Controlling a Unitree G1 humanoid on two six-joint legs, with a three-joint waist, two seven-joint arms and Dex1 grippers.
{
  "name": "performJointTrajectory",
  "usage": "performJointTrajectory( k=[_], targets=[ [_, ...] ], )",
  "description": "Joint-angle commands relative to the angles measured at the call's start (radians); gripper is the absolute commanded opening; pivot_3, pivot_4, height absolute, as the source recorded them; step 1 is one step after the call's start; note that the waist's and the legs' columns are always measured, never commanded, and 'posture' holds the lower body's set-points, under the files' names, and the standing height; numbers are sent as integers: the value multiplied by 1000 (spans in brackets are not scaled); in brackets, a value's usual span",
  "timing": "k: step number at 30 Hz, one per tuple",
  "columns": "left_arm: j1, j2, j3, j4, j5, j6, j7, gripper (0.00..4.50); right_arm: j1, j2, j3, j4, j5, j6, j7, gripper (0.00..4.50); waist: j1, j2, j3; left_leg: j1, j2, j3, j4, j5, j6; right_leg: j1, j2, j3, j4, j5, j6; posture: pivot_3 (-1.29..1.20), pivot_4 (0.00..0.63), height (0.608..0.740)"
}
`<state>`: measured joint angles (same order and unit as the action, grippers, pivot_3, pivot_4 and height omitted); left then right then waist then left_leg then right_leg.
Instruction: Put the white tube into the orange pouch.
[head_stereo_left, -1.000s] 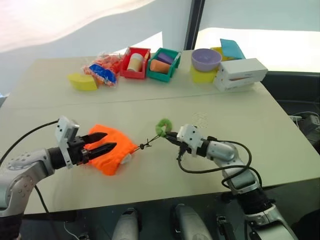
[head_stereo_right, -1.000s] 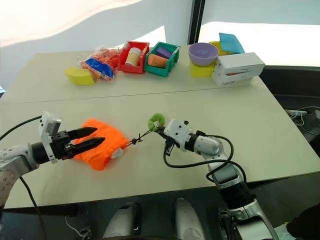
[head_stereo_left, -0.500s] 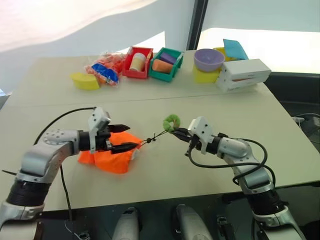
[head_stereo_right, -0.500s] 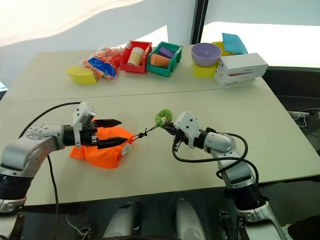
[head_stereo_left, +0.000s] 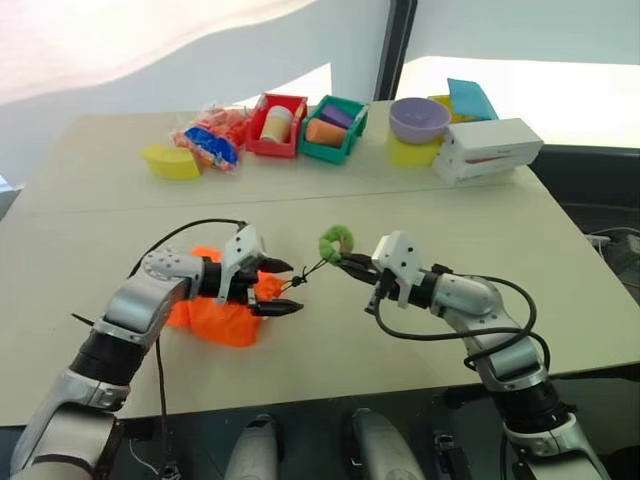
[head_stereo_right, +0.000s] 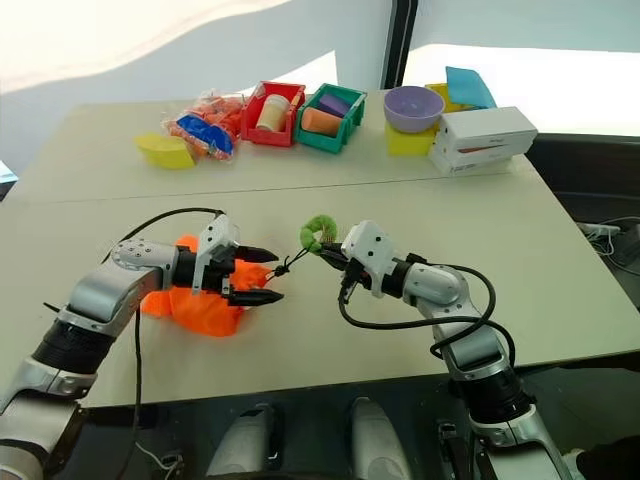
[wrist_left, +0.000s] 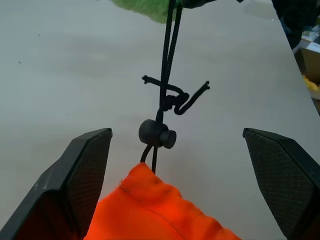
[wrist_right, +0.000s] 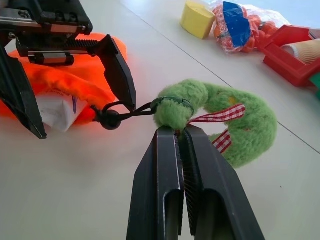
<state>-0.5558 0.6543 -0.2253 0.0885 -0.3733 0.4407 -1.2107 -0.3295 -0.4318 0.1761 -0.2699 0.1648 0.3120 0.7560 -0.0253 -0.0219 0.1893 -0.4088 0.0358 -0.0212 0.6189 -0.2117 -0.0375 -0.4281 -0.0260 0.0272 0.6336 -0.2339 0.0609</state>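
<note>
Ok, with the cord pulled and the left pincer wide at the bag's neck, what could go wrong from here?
1. The white tube still sticks out of the orange pouch mouth; tightening the black cord might squeeze it out.
2. The left pincer, open either side of the cord lock, may close on cloth instead.
3. The right pincer, shut on the green ring, could drag the pouch along.

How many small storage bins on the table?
2, side by side at the far edge of the table: a red bin and a green bin to its right. Others could be hidden behind the purple bowl.
</note>
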Motion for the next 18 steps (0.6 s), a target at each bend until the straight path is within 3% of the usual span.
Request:
performJointTrajectory(
  k=[1,9,18],
  targets=[
    [-55,-16,1,47,6,-36,-57,4453,-23,3,-3,-40,15,-14,2,0,5,0,0,0,0,0,0,0,0,0,0,0,0,0,0,0,150,740],
    [-164,-38,-45,237,65,-73,-215,4453,-26,3,2,-34,13,-19,-1,0,9,0,0,-1,0,0,3,0,0,0,0,0,1,0,0,0,150,740],
    [-237,-102,-62,372,134,-167,-279,4453,-22,3,4,-41,10,-19,-12,0,9,0,0,-1,0,0,4,0,0,0,0,0,2,0,0,0,150,740]
  ],
)
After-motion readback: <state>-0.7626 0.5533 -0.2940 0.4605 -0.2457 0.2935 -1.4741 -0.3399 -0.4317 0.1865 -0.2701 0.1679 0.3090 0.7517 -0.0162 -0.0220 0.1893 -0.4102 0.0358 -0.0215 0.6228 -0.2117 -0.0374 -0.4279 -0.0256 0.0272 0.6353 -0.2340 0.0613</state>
